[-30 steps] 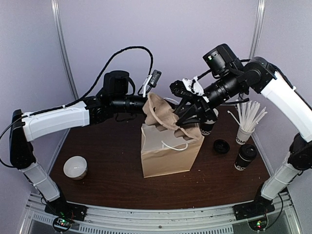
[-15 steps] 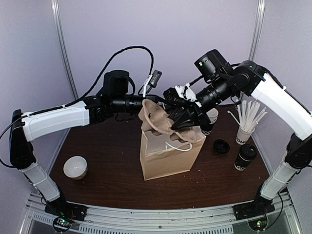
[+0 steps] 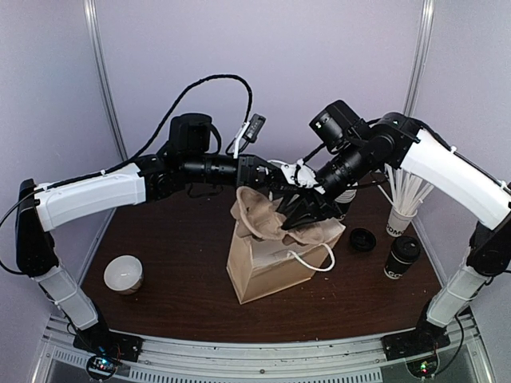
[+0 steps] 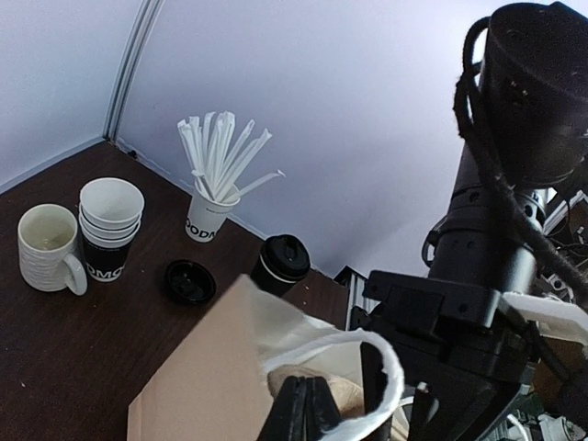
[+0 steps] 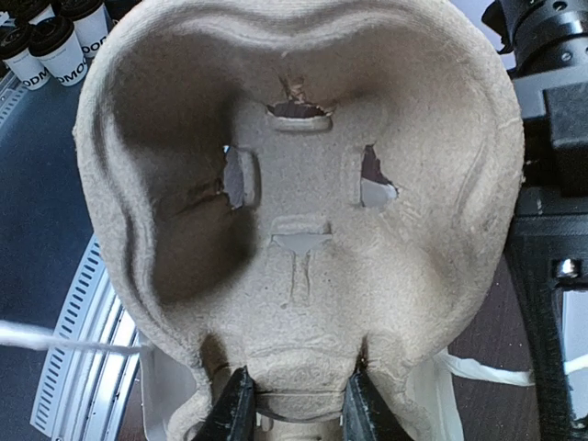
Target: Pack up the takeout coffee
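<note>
A brown paper bag (image 3: 271, 270) with white handles stands mid-table, tilted. My right gripper (image 3: 307, 211) (image 5: 294, 404) is shut on the narrow middle of a moulded pulp cup carrier (image 3: 259, 211) (image 5: 303, 184), which hangs part way inside the bag's mouth. My left gripper (image 3: 271, 182) (image 4: 305, 404) is pinched shut at the bag's back rim, with a white handle (image 4: 390, 354) looping beside its fingers. The takeout coffee (image 3: 403, 255) (image 4: 280, 262), with its black lid and black band, stands on the table right of the bag, apart from both grippers.
A loose black lid (image 3: 363, 238) (image 4: 190, 280) lies between bag and coffee. A paper cup of white sticks (image 3: 403, 209) (image 4: 211, 216) stands at the back right, with stacked open cups (image 4: 110, 230) and a white mug (image 4: 50, 248) nearby. A white cup (image 3: 124, 274) sits front left.
My right gripper has come down, lowering the carrier further into the bag. The bag has tipped and shifted slightly to the front and right. The left gripper has barely moved.
</note>
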Motion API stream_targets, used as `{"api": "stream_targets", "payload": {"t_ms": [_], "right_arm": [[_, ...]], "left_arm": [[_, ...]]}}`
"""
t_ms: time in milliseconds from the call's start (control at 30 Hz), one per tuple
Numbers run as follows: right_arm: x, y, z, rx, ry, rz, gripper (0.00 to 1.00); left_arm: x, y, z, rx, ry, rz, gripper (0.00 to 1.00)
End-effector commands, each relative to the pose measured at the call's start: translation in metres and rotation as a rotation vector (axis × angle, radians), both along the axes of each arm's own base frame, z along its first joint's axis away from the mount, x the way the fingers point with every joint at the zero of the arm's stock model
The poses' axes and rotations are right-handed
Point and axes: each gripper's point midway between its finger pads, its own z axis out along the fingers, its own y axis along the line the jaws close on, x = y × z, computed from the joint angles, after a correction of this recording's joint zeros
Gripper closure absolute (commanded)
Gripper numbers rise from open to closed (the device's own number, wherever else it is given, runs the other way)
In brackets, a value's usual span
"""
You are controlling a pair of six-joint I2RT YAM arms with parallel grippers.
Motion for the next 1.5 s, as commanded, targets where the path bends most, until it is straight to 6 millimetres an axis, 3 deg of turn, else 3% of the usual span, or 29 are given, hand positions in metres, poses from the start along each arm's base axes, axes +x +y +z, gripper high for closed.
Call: {"api": "stream_targets", "payload": {"t_ms": [0, 333, 600, 900, 1067, 1200, 1467], "right_arm": [[0.003, -0.01, -0.003, -0.024, -0.036, -0.016, 0.77], [0.01, -0.004, 0.018, 0.018, -0.084, -0.014, 0.78], [0.017, -0.013, -0.012, -0.057, -0.094, -0.032, 0.78], [0.024, -0.027, -0.02, -0.114, -0.156, -0.071, 0.78], [0.023, -0.031, -0.022, -0.13, -0.162, -0.07, 0.78], [0.028, -0.033, -0.029, -0.153, -0.182, -0.079, 0.78], [0.037, -0.037, -0.039, -0.203, -0.229, -0.095, 0.78]], "left_arm": [[-0.004, 0.005, 0.033, -0.054, -0.069, -0.015, 1.0], [-0.005, 0.001, 0.031, -0.05, -0.053, -0.053, 1.0], [-0.004, 0.006, 0.026, -0.026, -0.033, -0.055, 1.0], [0.0, 0.006, 0.02, -0.004, -0.032, -0.038, 1.0], [0.005, 0.009, 0.014, 0.035, -0.034, -0.011, 0.85], [0.007, 0.012, 0.011, 0.054, -0.039, 0.009, 0.79], [0.014, 0.019, 0.01, 0.074, -0.055, 0.059, 0.75]]}}
